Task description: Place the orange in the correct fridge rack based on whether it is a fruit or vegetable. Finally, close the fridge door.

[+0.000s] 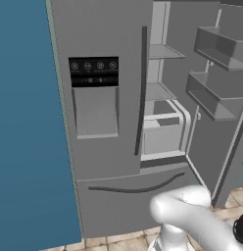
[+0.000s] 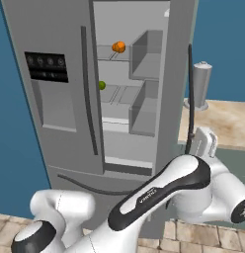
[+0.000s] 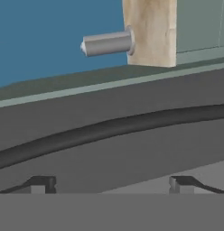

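Note:
The orange (image 2: 118,47) rests on an upper shelf inside the fridge, and a small green ball (image 2: 102,85) lies on the shelf below it. The fridge door (image 2: 179,99) stands swung open to the right, its grey bins (image 1: 214,49) on the inner face. In the hand view my gripper (image 3: 111,184) is open with nothing between its fingertips (image 3: 41,184). It sits close to the door's outer face, just beside the long dark handle (image 3: 114,128). The hand view is rolled sideways.
The left fridge door with the black control panel (image 1: 93,72) and dispenser recess is shut. A lower drawer front with a curved handle (image 1: 138,188) lies beneath. A grey cylinder (image 2: 201,79) stands on the wooden counter (image 2: 223,118) right of the open door. A blue wall (image 1: 25,122) is at left.

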